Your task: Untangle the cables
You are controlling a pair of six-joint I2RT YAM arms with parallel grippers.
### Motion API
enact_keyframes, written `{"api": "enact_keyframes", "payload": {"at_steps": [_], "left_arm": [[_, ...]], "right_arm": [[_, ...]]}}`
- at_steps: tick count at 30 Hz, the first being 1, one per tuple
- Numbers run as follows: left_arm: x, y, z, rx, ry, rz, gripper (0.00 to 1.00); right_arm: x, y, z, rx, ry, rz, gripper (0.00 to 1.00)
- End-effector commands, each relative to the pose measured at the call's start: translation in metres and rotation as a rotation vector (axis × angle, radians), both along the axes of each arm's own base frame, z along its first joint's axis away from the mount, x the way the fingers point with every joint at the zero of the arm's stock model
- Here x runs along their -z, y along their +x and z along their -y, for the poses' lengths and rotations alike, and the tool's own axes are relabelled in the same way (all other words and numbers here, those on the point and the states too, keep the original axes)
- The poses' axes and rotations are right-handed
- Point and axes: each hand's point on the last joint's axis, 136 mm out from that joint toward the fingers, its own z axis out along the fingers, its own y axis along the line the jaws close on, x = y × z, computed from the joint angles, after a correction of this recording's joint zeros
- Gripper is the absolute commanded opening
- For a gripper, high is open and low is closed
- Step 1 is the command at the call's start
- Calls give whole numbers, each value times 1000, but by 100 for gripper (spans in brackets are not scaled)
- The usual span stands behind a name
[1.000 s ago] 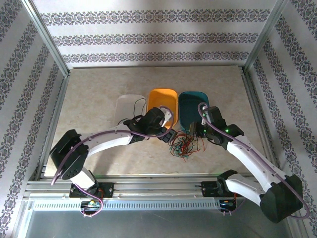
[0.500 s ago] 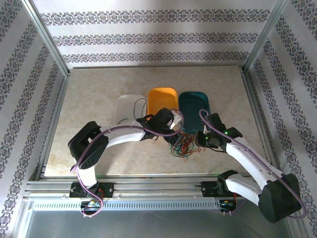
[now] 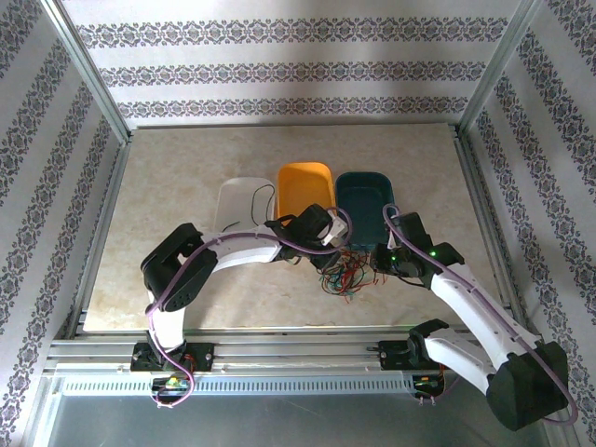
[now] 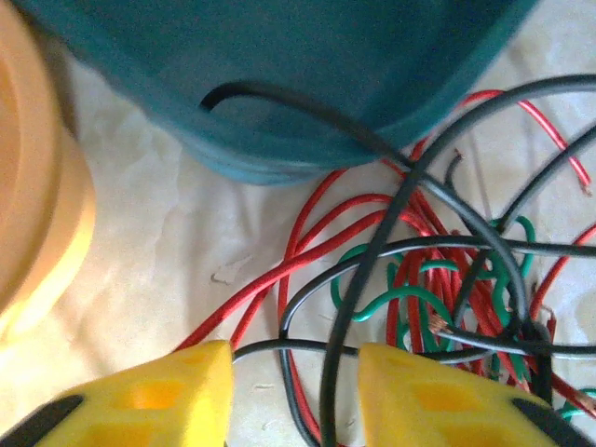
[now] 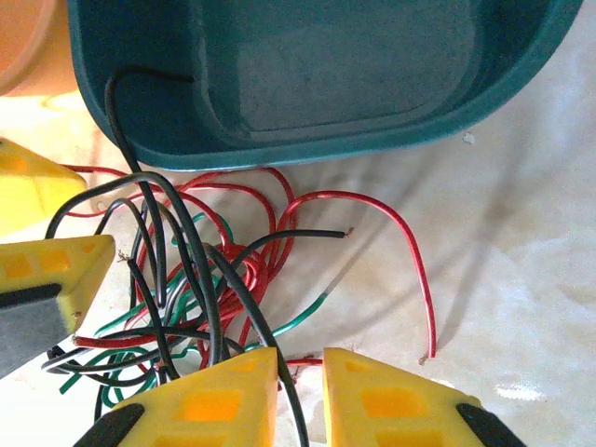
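Note:
The cables [image 3: 346, 275] lie in a tangle of black, red and green strands on the table just in front of the teal tub [image 3: 365, 177]. My left gripper [image 3: 328, 258] is at the tangle's left edge. In the left wrist view it [image 4: 295, 372] stands open, and black cables [image 4: 337, 354] cross the gap between its yellow fingers. My right gripper [image 3: 377, 264] is at the tangle's right edge. In the right wrist view its jaws [image 5: 300, 372] stand narrowly apart. A black cable [image 5: 272, 358] runs through the gap, against the left finger. Another black cable [image 5: 116, 102] hangs over the teal tub's rim.
Three tubs stand in a row behind the tangle: white [image 3: 233, 219], orange [image 3: 305, 169] and teal. A dark strand [image 3: 261, 197] lies in the white tub. A red cable [image 5: 410, 233] loops out to the right over bare table. The left gripper's finger [image 5: 56, 270] shows in the right wrist view.
The left arm has swung right and down to the tangle, and its jaws have narrowed. The right gripper has narrowed and shifted slightly toward the near edge.

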Motion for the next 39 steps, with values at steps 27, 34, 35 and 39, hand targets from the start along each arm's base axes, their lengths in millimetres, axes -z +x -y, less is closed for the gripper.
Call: {"api": "enact_keyframes", "payload": {"at_steps": [27, 34, 35, 39], "left_arm": [[-270, 5, -20, -91, -386, 454, 0], [-357, 8, -66, -205, -444, 658, 0], [-369, 9, -74, -229, -459, 680, 0], [-405, 7, -99, -287, -516, 760, 0]], "right_arm": [[-8, 5, -59, -255, 120, -4, 63], [7, 4, -48, -211, 80, -44, 63], [8, 4, -46, -204, 81, -44, 64], [8, 5, -40, -174, 86, -36, 64]]}}
